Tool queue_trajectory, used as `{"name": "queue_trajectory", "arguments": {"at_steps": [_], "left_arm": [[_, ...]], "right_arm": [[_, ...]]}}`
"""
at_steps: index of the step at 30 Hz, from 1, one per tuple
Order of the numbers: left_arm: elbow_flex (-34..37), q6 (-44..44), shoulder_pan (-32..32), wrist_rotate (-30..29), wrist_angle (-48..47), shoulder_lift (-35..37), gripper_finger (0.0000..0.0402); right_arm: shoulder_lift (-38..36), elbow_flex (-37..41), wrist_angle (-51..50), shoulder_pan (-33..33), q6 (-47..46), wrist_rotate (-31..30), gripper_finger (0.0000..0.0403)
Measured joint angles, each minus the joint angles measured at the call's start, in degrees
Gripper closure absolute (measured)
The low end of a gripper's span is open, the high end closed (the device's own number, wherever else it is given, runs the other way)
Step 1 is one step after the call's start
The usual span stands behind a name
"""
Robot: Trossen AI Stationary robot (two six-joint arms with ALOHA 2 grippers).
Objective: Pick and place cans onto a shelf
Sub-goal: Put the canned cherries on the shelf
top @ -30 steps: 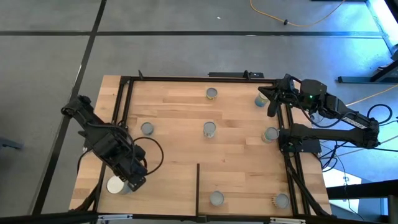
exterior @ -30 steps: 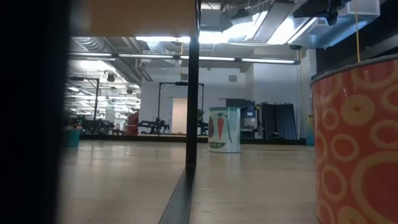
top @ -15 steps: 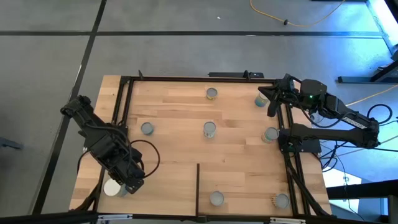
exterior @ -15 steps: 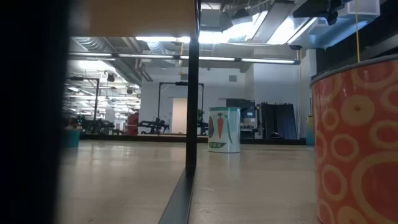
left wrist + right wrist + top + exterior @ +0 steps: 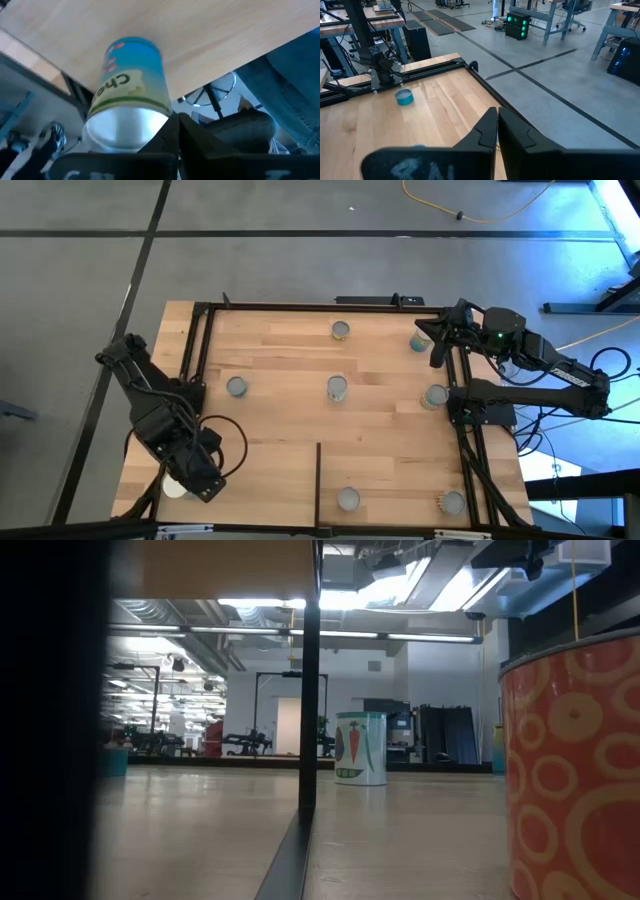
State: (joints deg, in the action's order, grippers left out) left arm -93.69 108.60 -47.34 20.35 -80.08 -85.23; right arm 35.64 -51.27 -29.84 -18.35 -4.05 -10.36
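Left pincer (image 5: 200,478) at lower left, fingers fully together beside a can (image 5: 131,97), apparently nudging rather than gripping it; right pincer (image 5: 437,340), upper right, closed, held nothing.

Yellow cable (image 5: 470,215) on grey floor (image 5: 80,270); green-lit equipment (image 5: 516,24) under workbench (image 5: 560,10) in bkgd.

The left gripper (image 5: 203,483) has slid toward the table's near-left corner; the whitish-topped can (image 5: 173,487) beside it has shifted the same way, now mostly hidden under the arm.
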Motion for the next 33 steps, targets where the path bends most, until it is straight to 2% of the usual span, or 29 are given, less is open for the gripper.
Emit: {"name": "queue_trajectory", "arguments": {"at_steps": [3,6,10,18,24,33], "left_arm": [[-1.1,-2.35,0.04,-4.7,0.78,0.0,0.0402],[-4.19,-2.75,0.07,-8.29,-2.98,0.02,0.0402],[-5.57,1.02,0.05,-8.13,-10.52,0.11,0.0402],[-1.48,5.53,-0.59,-10.7,-9.94,0.52,0.0401],[3.06,8.06,-1.39,-6.93,-10.0,0.5,0.0401],[3.41,8.35,-1.85,-1.03,-9.1,0.5,0.0401]], "right_arm": [[0.0,0.0,0.02,0.0,-0.16,0.01,0.0385],[0.0,0.0,0.02,0.0,-0.21,0.01,0.0385],[0.0,0.0,0.04,0.0,-0.24,0.03,0.0385],[0.0,0.0,0.06,0.0,-0.18,0.01,0.0385],[0.0,0.0,0.08,0.0,-0.16,0.01,0.0385],[0.0,0.0,0.08,0.0,-0.17,0.01,0.0385]]}}
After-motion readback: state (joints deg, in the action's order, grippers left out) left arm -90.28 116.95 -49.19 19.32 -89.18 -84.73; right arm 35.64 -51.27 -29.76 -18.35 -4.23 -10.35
